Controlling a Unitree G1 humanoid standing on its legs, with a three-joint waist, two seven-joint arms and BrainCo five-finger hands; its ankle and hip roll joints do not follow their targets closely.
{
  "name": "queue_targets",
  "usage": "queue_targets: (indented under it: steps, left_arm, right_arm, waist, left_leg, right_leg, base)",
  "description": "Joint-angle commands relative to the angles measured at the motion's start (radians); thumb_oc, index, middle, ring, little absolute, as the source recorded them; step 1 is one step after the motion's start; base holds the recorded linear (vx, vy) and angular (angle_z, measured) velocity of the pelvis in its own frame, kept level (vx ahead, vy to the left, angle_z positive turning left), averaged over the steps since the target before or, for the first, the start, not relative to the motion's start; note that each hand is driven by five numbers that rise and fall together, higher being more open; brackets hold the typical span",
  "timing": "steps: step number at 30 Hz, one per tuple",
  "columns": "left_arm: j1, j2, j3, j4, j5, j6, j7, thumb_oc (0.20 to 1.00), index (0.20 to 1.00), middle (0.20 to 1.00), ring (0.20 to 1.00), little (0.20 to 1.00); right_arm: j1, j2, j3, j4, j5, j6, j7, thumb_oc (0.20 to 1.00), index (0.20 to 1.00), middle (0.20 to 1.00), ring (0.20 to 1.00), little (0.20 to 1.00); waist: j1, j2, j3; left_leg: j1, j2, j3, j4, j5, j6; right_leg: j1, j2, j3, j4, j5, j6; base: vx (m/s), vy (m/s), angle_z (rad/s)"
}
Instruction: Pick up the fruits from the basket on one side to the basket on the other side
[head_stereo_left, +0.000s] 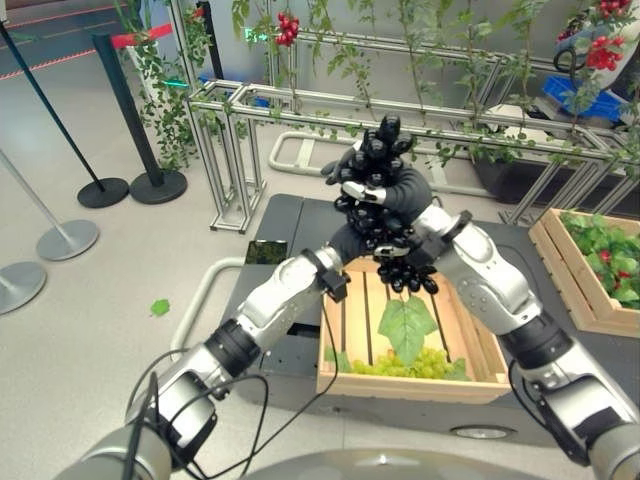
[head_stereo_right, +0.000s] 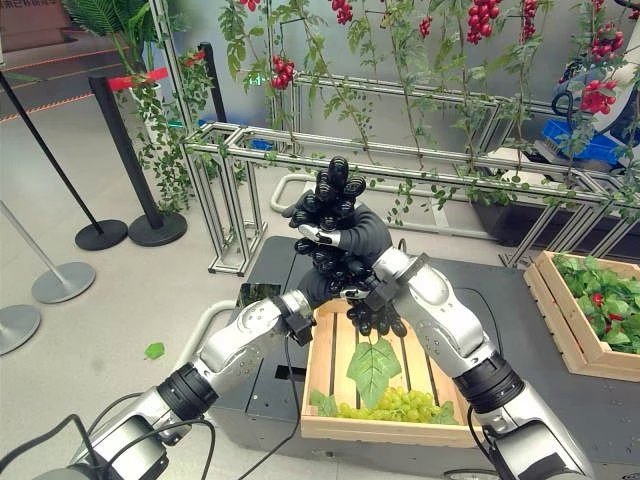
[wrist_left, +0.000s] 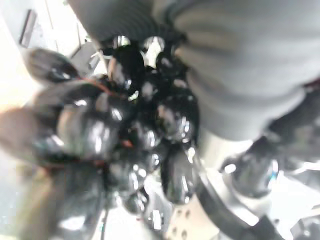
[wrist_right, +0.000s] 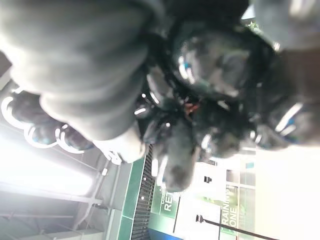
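Fruit in hand: a bunch of black grapes, lifted well above the wooden crate that sits below both arms.
Left hand: comes up from the lower left under the bunch; its fingers seem buried among the grapes, so whether they grasp or only prop I cannot tell.
Right hand: wrapped against the side of the bunch above the crate, dark cover outward; fingers look curled round the cluster, grasping it.
Crate contents: green grapes along the near wall and a big leaf on the slats.
Other crate: a second wooden crate with leaves and red fruit, to the right of the first and well apart.
Handling, judged: the bunch looks fairly heavy and floppy, with smooth, slippery skins; berries may drop off if squeezed or shaken.
Where to hold, judged: cradle from beneath with one hand and steady near the stem at the top, rather than pinching single grapes.
Risk: the dangling lower part could swing and shed berries.
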Motion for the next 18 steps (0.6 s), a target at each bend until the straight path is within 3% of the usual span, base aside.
queue_targets:
  steps: [1,14,15,18]
  left_arm:
    - [-0.112,-0.097,0.029,0.073,-0.078,-0.084,-0.001,0.200,0.200,0.200,0.200,0.200]
    - [-0.066,-0.091,0.043,0.073,-0.084,-0.092,-0.021,0.200,0.200,0.200,0.200,0.200]
    - [-0.056,-0.087,0.051,0.069,-0.080,-0.095,-0.023,0.200,0.200,0.200,0.200,0.200]
    - [-0.045,-0.080,0.062,0.061,-0.079,-0.099,-0.021,0.200,0.200,0.200,0.200,0.200]
  right_arm:
    - [-0.100,0.076,0.019,-0.054,0.061,-0.077,0.017,0.200,0.200,0.200,0.200,0.200]
    - [-0.078,0.080,0.014,-0.048,0.066,-0.083,0.016,0.200,0.200,0.200,0.200,0.200]
    - [-0.069,0.073,0.009,-0.049,0.064,-0.079,0.017,1.000,1.000,1.000,1.000,1.000]
    - [-0.057,0.057,0.002,-0.049,0.060,-0.078,0.018,1.000,1.000,1.000,1.000,1.000]
  waist:
    - [0.009,-0.041,-0.012]
    - [0.013,-0.044,-0.010]
    - [0.014,-0.045,-0.011]
    - [0.015,-0.046,-0.011]
  left_leg:
    - [-0.034,-0.036,-0.038,0.063,-0.085,0.049]
    - [-0.035,-0.038,-0.037,0.059,-0.085,0.049]
    - [-0.034,-0.038,-0.037,0.059,-0.085,0.050]
    - [-0.035,-0.039,-0.037,0.059,-0.085,0.050]
  right_leg:
    - [-0.005,-0.011,-0.044,0.117,-0.142,0.044]
    - [-0.009,-0.015,-0.044,0.117,-0.139,0.045]
    - [-0.009,-0.015,-0.044,0.117,-0.139,0.045]
    - [-0.009,-0.015,-0.044,0.118,-0.139,0.044]
  base:
    - [0.00,0.000,0.00]
    - [0.00,0.000,0.00]
    - [0.00,0.000,0.00]
    - [0.00,0.000,0.00]
